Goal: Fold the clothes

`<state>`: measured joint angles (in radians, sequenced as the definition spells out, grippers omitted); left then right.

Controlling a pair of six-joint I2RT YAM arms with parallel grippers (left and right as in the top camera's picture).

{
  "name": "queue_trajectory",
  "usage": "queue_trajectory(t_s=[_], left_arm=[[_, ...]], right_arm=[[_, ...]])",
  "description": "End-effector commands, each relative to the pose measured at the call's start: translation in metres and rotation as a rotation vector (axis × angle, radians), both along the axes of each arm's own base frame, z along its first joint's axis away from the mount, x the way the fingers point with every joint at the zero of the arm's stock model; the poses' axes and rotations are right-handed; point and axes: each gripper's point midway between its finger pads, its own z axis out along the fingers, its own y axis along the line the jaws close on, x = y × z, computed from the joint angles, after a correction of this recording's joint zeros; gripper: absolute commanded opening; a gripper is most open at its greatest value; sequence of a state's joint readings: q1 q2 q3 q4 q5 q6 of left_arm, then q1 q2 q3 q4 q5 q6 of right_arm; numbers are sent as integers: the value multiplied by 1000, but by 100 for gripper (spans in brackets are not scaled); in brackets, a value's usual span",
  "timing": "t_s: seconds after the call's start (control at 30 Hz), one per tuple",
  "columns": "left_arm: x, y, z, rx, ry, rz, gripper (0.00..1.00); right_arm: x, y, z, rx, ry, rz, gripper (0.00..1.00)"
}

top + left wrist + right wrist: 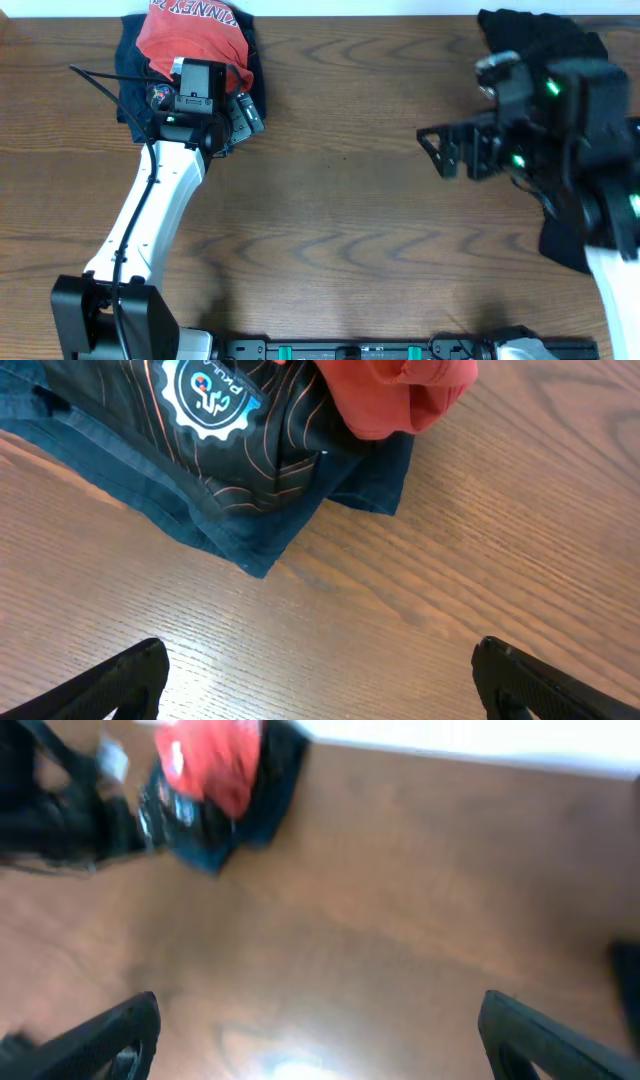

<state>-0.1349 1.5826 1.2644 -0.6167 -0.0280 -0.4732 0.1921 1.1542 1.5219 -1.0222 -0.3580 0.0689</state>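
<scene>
A folded coral-red T-shirt (pixel 195 35) with white lettering lies on top of a stack of folded dark clothes (pixel 135 70) at the far left of the table. In the left wrist view the red shirt (pixel 400 395) rests on a dark shirt with a gear emblem (pixel 210 395) and a navy garment (pixel 250 530). My left gripper (pixel 245 118) is open and empty just in front of the stack; its fingers (pixel 320 680) hang over bare wood. My right gripper (pixel 440 150) is open and empty; its fingers (pixel 320 1035) are over the table. The stack shows blurred in the right wrist view (pixel 215 780).
A heap of black clothing (pixel 545 40) lies at the far right, partly under my right arm, and more black cloth (pixel 560 235) reaches down the right edge. The table is dark brown wood (pixel 350 220). A black rail (pixel 380 350) runs along the front edge.
</scene>
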Motion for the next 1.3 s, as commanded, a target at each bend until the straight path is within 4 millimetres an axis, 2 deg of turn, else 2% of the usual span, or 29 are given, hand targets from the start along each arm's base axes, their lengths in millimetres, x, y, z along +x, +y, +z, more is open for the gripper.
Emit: queue_trajectory(t_s=[0.0, 0.07, 0.13, 0.23, 0.37, 0.6, 0.77, 0.9, 1.0, 1.27], left_arm=[[-2, 3, -5, 18, 11, 0, 98], [-2, 3, -5, 18, 11, 0, 98], [-2, 3, -5, 18, 11, 0, 98], [-2, 3, -5, 18, 11, 0, 98], [-2, 3, -5, 18, 11, 0, 98], [-2, 3, -5, 18, 11, 0, 98], [-2, 3, -5, 18, 11, 0, 98], [-2, 3, -5, 18, 11, 0, 98], [-2, 3, -5, 18, 11, 0, 98], [-2, 3, -5, 18, 11, 0, 98]], right_arm=[[-7, -22, 5, -22, -144, -79, 99], [-5, -33, 5, -21, -274, -115, 99], [-6, -44, -8, -40, -382, -152, 99], [-10, -60, -45, -64, -480, -229, 99], [-16, -72, -94, -73, -563, -295, 99], [-29, -83, -159, -84, -609, -354, 99], [-36, -83, -186, -82, -609, -351, 99], [-42, -84, -220, -106, -520, -343, 99], [-42, -86, -215, -106, -542, -356, 99], [-42, -86, -218, -109, -530, -356, 99]])
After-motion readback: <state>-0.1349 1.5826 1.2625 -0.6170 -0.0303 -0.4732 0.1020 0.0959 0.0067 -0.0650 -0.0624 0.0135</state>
